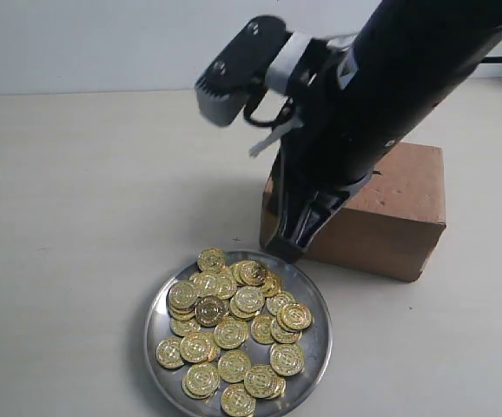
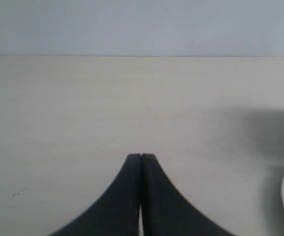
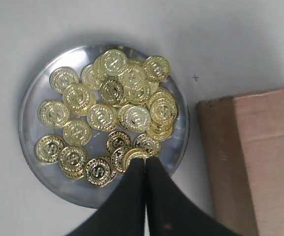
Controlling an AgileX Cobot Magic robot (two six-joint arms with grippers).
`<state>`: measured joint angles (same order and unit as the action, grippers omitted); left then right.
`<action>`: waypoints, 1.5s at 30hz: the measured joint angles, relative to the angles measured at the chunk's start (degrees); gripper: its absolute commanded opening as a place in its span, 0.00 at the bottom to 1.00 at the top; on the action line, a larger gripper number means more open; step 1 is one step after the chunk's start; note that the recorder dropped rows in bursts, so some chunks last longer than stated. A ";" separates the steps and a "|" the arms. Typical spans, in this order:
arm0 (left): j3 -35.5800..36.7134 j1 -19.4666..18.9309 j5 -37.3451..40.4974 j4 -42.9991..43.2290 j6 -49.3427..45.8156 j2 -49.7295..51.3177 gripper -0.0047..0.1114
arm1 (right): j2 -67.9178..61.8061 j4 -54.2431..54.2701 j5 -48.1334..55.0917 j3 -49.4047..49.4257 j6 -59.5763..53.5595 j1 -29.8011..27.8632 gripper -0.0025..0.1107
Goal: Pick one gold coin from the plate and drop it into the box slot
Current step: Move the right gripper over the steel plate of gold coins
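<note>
Our right claw (image 1: 288, 251) hangs with its two black fingers pressed together, tips high above the far part of the plate (image 1: 322, 343). We see no coin between them, though in the right wrist view one coin lies right at the tips and is partly hidden. Our left claw (image 2: 141, 157) is likewise closed on nothing, over bare worktop (image 1: 86, 191) toward the left edge, with the plate only at the margin of its camera. Nearest the front edge sits the plate, heaped with gold coins (image 1: 234, 334) that overlap and lean on one another. We judge them light, stiff and thin, with slick faces on slick metal, so a flat one would likely skate away from closing fingers. The better hold seems to be across the rim of a coin propped up on its neighbours, near the heap's edge, so that only one comes away. Beyond the plate, toward the right edge and just clear of its rim, stands the box (image 1: 390, 217). Its slot we cannot find: the right arm (image 1: 407, 78) covers much of the top.
</note>
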<state>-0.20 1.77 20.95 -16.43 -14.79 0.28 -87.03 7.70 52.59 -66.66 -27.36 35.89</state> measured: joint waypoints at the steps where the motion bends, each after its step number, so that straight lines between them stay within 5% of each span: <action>1: 0.00 0.00 0.00 0.00 0.00 0.00 0.04 | -0.93 -0.69 -0.07 0.00 -1.19 0.93 0.02; 12: 0.00 0.00 0.00 0.00 0.00 0.00 0.04 | -8.04 0.74 -1.68 0.00 -13.23 4.85 0.05; 25: 0.00 0.00 0.00 0.00 0.00 0.00 0.04 | -16.53 2.74 -7.63 0.00 -14.42 4.85 0.46; 45: 0.00 0.00 0.00 0.00 0.00 0.00 0.04 | -26.19 8.91 -15.63 -6.62 -14.65 5.35 0.47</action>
<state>-0.20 1.77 20.95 -16.43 -14.79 0.28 -113.21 16.61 36.96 -73.28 -42.01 41.24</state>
